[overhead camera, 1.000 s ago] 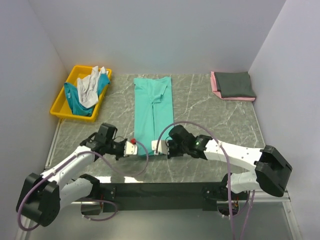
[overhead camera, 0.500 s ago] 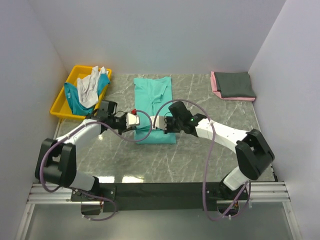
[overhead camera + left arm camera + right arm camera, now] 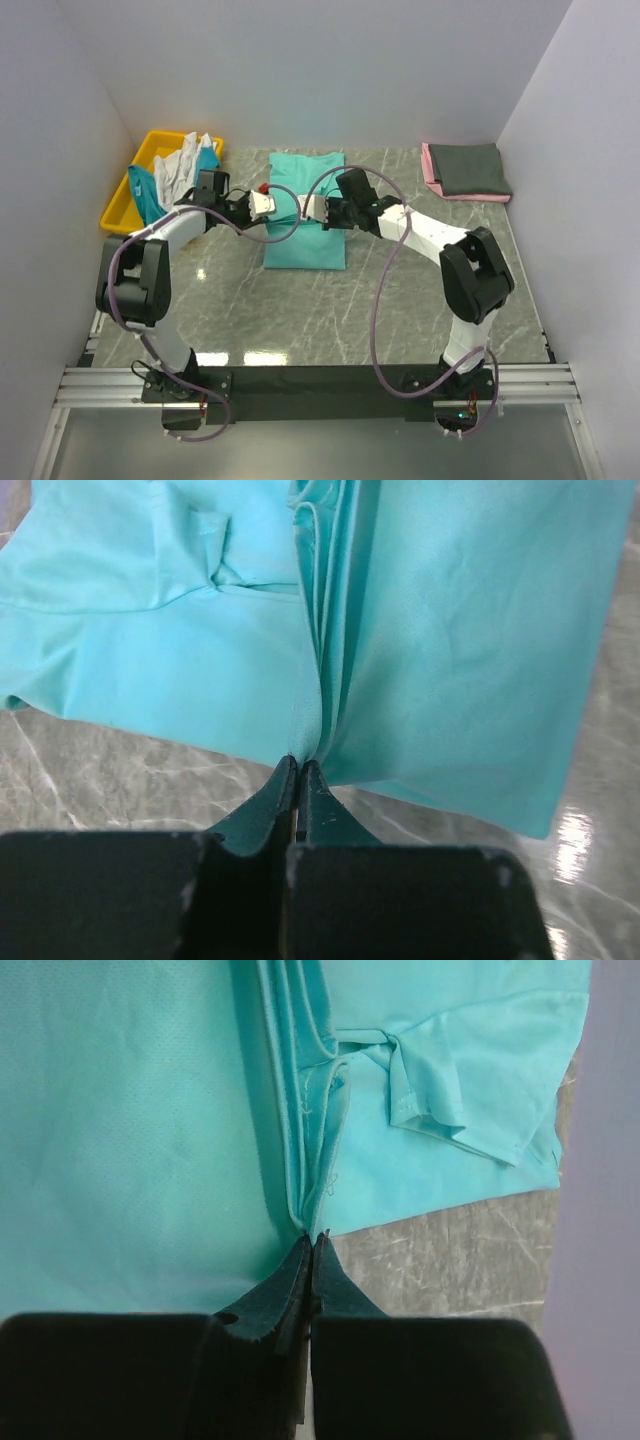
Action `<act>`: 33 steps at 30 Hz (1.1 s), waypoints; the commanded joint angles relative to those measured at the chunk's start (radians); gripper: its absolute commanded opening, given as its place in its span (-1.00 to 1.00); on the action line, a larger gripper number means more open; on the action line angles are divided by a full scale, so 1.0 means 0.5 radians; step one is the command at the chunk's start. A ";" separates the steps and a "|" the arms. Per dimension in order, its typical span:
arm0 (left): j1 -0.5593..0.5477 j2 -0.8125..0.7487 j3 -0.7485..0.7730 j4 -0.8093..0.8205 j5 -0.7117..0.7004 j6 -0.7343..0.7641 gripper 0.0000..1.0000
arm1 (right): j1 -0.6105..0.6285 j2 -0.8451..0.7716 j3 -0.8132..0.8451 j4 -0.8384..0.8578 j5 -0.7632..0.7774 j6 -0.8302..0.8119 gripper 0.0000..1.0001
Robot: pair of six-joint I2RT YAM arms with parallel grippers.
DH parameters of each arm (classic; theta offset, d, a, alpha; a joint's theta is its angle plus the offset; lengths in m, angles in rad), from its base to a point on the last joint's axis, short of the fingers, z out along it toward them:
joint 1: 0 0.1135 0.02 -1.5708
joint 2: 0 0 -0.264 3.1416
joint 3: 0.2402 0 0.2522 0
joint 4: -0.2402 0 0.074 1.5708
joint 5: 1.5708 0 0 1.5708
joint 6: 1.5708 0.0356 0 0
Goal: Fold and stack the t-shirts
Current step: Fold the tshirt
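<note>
The sea-green t-shirt lies on the marble table at mid-back, its lower part doubled over toward the collar. My left gripper is shut on the shirt's hem edge at the left; in the left wrist view the cloth fans out from the closed tips. My right gripper is shut on the hem edge at the right; the right wrist view shows the cloth pinched at its tips. A folded dark grey shirt lies on a pink one at the back right.
A yellow bin at the back left holds a white shirt and a teal shirt. Grey walls close in the table on three sides. Both arms stretch far across the table; a cable loops over it.
Both grippers have carried the shirt's bottom hem away from the near edge toward the collar, folding the shirt to about three quarters of its length.
</note>
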 commanded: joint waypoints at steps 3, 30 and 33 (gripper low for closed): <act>0.043 0.158 0.192 0.099 0.030 0.039 -0.99 | -0.063 0.149 0.223 0.062 -0.037 -0.049 -1.00; 0.095 0.748 0.833 0.198 -0.096 -0.311 -0.15 | -0.143 0.610 0.665 0.120 0.183 0.009 -0.43; 0.117 0.708 0.873 0.222 -0.093 -0.537 0.08 | -0.158 0.521 0.623 0.181 0.296 0.098 -0.16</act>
